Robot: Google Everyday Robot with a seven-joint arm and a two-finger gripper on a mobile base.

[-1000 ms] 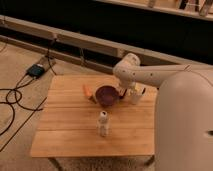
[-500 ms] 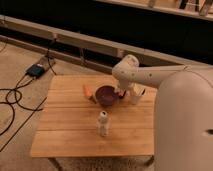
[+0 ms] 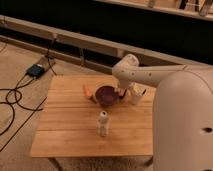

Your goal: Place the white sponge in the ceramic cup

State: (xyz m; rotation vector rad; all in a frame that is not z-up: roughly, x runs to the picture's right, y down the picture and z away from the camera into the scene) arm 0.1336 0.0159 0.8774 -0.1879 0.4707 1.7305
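Hovering pincer point(image 3: 124, 92) beside cup point(image 3: 136, 96), near the counter's point(image 3: 65, 135) far right corner.
Bowl point(image 3: 106, 95) just left; pincer state can't tell.

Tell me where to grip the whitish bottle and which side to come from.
Grip the whitish bottle around its middle, probably coming in level from the far side. It stands upright, slim and alone on the wooden table, and the end effector hangs beyond it, between the maroon bowl and the ceramic cup.
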